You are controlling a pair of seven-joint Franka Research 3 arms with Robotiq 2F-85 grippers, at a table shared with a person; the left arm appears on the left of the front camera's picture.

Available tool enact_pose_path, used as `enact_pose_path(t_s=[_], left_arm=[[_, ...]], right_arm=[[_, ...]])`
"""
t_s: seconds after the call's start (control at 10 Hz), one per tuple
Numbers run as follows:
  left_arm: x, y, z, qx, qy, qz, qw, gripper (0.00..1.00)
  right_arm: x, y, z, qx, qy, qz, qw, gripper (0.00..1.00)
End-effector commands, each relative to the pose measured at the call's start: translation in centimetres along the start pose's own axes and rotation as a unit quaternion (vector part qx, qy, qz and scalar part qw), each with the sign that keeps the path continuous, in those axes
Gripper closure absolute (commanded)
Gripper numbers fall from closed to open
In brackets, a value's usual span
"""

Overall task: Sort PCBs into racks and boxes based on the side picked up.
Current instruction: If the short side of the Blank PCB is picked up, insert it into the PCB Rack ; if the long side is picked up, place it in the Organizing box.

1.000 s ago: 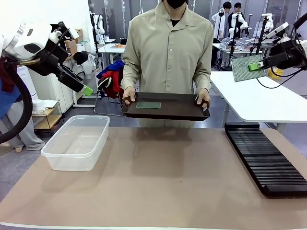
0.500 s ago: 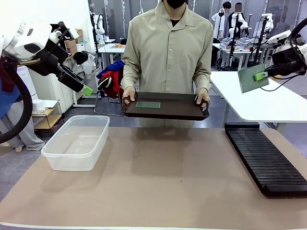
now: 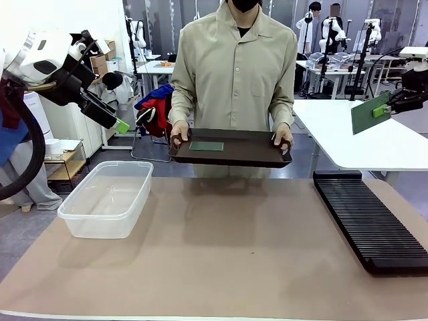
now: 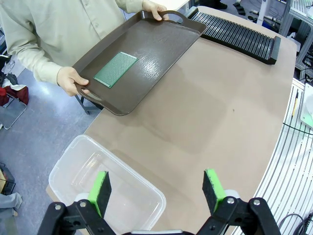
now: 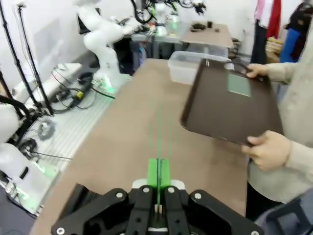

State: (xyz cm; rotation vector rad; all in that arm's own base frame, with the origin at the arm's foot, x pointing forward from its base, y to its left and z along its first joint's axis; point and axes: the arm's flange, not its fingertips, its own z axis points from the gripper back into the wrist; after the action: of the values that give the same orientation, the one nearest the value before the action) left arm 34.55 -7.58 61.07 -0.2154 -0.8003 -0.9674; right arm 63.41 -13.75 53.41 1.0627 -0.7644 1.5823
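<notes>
Front view: right hand [image 3: 383,110] clamped on PCB [image 3: 365,115] edge, PCB jutting leftward, seemingly tilted.

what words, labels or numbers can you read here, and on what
No readable text anywhere. The tray, its PCB, the held PCB, the clear box and the rack show no print; the cardboard boxes far behind are too small to read.

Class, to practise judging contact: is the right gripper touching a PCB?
Touching. The right wrist view shows the right gripper shut on the thin edge of the PCB.
</notes>
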Motion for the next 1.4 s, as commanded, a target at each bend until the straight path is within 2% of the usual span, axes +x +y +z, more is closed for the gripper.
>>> enact_pose_path(t_s=[0.0,0.2,0.3,0.4,1.3], left_arm=[[-0.1,0.2,0.0,-0.004,0.001,0.002,1.000,0.00],[-0.1,0.2,0.0,-0.004,0.001,0.002,1.000,0.00],[-0.1,0.2,0.0,-0.004,0.001,0.002,1.000,0.00],[-0.1,0.2,0.0,-0.004,0.001,0.002,1.000,0.00],[-0.1,0.2,0.0,-0.004,0.001,0.002,1.000,0.00]], right_arm=[[-1.1,-1.1,0.9,-0.056,0.017,0.017,0.998,0.98],[-2.1,-1.0,2.1,-0.072,0.015,0.000,0.997,0.98],[-2.3,-1.3,2.6,-0.075,-0.002,-0.004,0.997,0.98],[-2.2,-1.2,1.8,-0.066,0.020,0.003,0.998,0.98],[-2.2,-1.2,1.8,-0.066,0.020,0.003,0.998,0.98]])
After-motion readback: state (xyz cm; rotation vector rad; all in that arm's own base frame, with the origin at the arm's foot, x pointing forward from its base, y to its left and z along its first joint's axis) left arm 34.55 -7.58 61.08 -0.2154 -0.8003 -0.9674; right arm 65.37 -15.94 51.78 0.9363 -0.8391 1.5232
